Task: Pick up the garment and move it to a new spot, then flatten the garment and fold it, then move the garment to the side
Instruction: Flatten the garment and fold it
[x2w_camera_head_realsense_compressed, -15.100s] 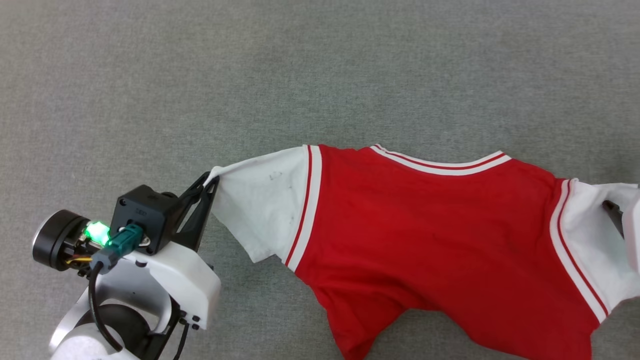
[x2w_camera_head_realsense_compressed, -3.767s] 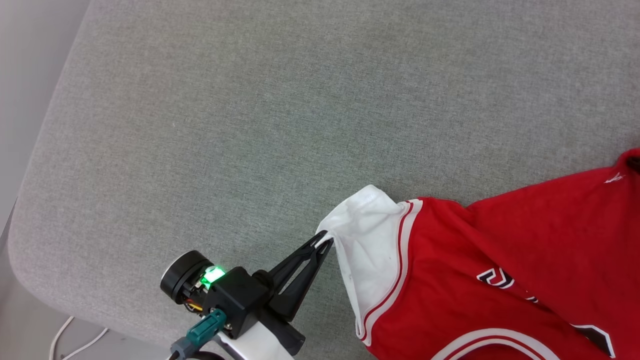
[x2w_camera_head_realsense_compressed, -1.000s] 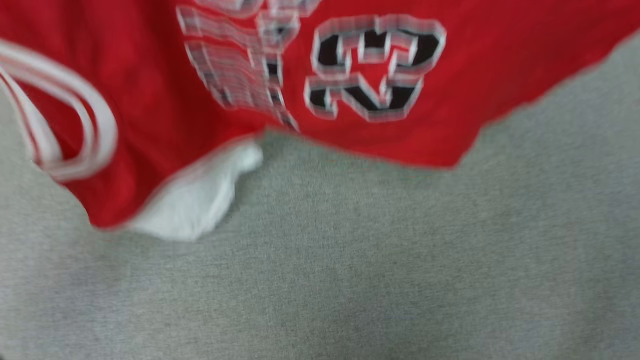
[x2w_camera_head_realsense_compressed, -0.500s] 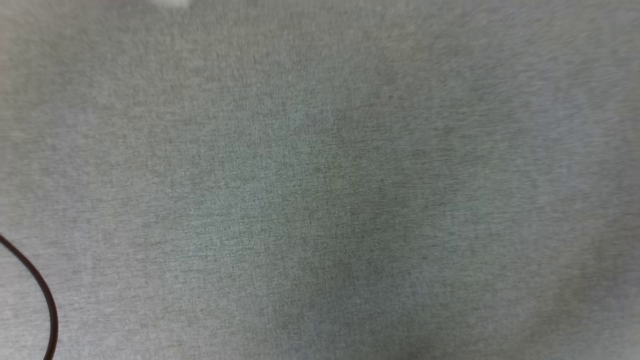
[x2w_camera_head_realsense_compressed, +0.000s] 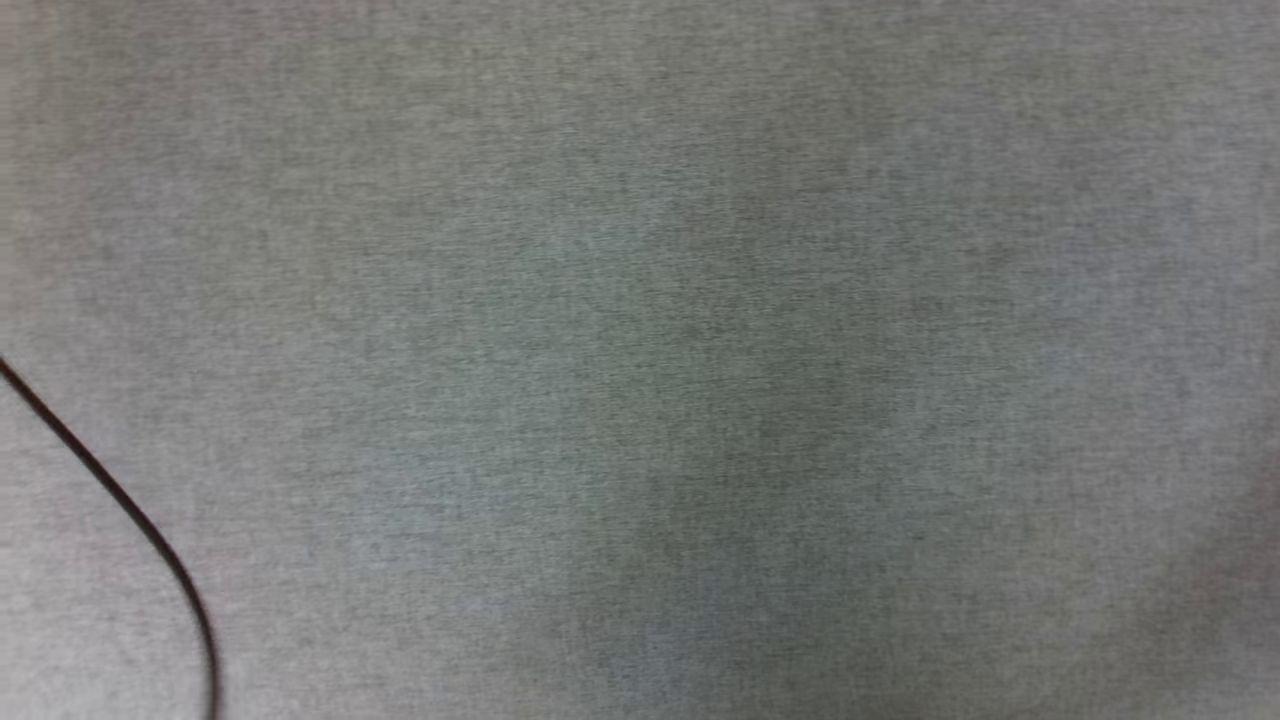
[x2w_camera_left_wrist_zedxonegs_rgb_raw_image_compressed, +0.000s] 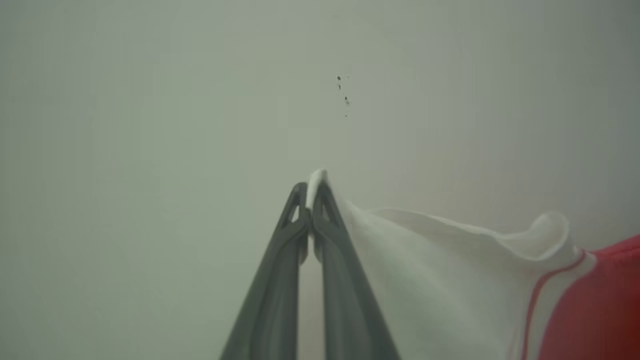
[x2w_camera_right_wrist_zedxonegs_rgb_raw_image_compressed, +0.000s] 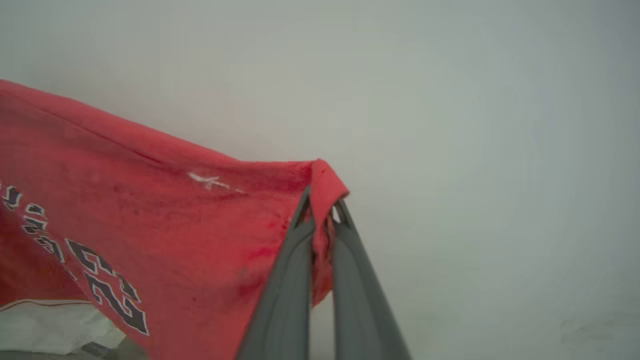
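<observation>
The garment (x2w_camera_left_wrist_zedxonegs_rgb_raw_image_compressed: 450, 280) is a red jersey T-shirt with white sleeves. In the left wrist view my left gripper (x2w_camera_left_wrist_zedxonegs_rgb_raw_image_compressed: 311, 192) is shut on the tip of a white sleeve, which hangs away to the right toward a red stripe and red body. In the right wrist view my right gripper (x2w_camera_right_wrist_zedxonegs_rgb_raw_image_compressed: 322, 205) is shut on a red corner of the garment (x2w_camera_right_wrist_zedxonegs_rgb_raw_image_compressed: 150, 210), near a small white logo. The black-white number print shows at the lower left of that view. The cloth is lifted above a pale grey surface.
The head view looks down on grey fabric surface (x2w_camera_head_realsense_compressed: 640, 330). A thin dark cable (x2w_camera_head_realsense_compressed: 130, 520) curves across its lower left corner. A few dark specks (x2w_camera_left_wrist_zedxonegs_rgb_raw_image_compressed: 344, 95) mark the surface ahead of the left fingers.
The head camera has swung off the garment: a second ago the red cloth and number print filled the top, now bare grey surface shows. The cable sits higher in the picture.
</observation>
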